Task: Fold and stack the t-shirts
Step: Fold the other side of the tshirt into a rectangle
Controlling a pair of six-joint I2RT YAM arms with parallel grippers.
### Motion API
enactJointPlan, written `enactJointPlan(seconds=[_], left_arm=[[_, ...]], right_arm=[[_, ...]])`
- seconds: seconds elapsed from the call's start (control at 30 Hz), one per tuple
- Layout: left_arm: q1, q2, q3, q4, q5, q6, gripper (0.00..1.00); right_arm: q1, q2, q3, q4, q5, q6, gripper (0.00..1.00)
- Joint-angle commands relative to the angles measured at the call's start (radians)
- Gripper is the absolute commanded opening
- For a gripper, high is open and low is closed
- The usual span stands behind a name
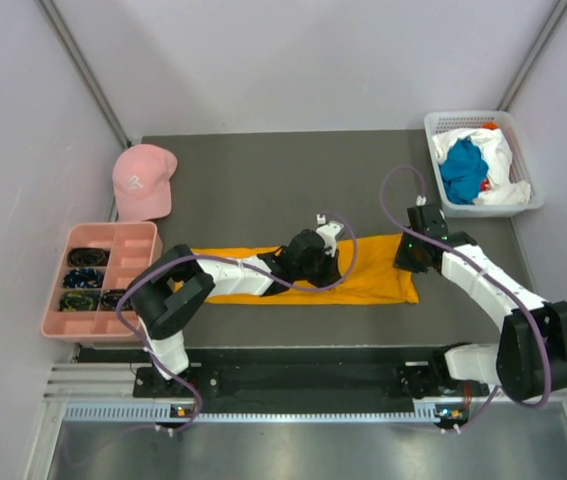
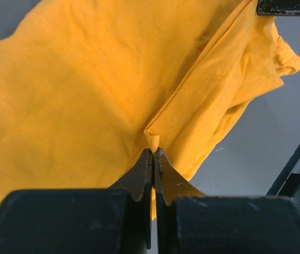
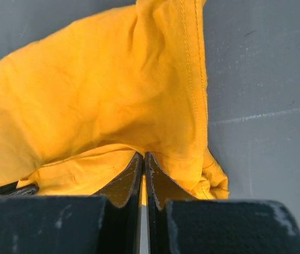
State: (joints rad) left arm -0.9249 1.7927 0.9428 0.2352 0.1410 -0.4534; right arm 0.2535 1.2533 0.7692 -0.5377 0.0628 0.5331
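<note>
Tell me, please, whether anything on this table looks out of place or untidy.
The pink cloth baseball cap at the far left is no shirt, so it looks out of place. The teal-blue t-shirt and white t-shirt lie crumpled in the white plastic basket. Nothing looks spilled or damaged.

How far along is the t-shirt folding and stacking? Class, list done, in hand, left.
Done: the orange t-shirt lies as a narrow strip, apparently folded lengthwise. In hand: the left tool and right tool each pinch its cloth. Left: the teal shirt and white shirt sit crumpled in the basket; no stack shows.
</note>
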Motion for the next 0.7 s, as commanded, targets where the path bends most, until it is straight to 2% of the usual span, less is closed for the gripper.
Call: enactJointPlan(seconds=[0.0, 0.1, 0.33, 0.37, 0.47, 0.5, 0.6, 0.67], left_arm=[[-0.006, 0.016, -0.009, 0.042, -0.007, -0.008, 0.0], [-0.008, 0.016, -0.012, 0.033, -0.038, -0.01, 0.02], [-0.014, -0.013, -0.012, -0.013, -0.161, 0.002, 0.24], [-0.014, -0.013, -0.009, -0.019, -0.17, 0.004, 0.33], [-0.02, -0.006, -0.007, -0.037, -0.205, 0.004, 0.49], [-0.022, -0.004, -0.007, -0.039, -0.216, 0.002, 0.57], [-0.026, -0.012, -0.007, -0.053, -0.251, -0.005, 0.63], [-0.029, -0.021, -0.007, -0.065, -0.267, -0.005, 0.63]], right_arm=[[0.01, 0.021, 0.068, 0.042, 0.051, -0.025, 0.0], [0.01, 0.034, 0.073, 0.042, 0.061, -0.028, 0.0], [0.009, 0.064, 0.087, 0.053, 0.074, -0.036, 0.0], [0.01, 0.069, 0.09, 0.051, 0.071, -0.039, 0.0], [0.01, 0.084, 0.093, 0.056, 0.071, -0.041, 0.0], [0.01, 0.086, 0.093, 0.058, 0.072, -0.041, 0.0], [0.009, 0.095, 0.096, 0.055, 0.075, -0.045, 0.0], [0.01, 0.103, 0.097, 0.05, 0.077, -0.05, 0.07]])
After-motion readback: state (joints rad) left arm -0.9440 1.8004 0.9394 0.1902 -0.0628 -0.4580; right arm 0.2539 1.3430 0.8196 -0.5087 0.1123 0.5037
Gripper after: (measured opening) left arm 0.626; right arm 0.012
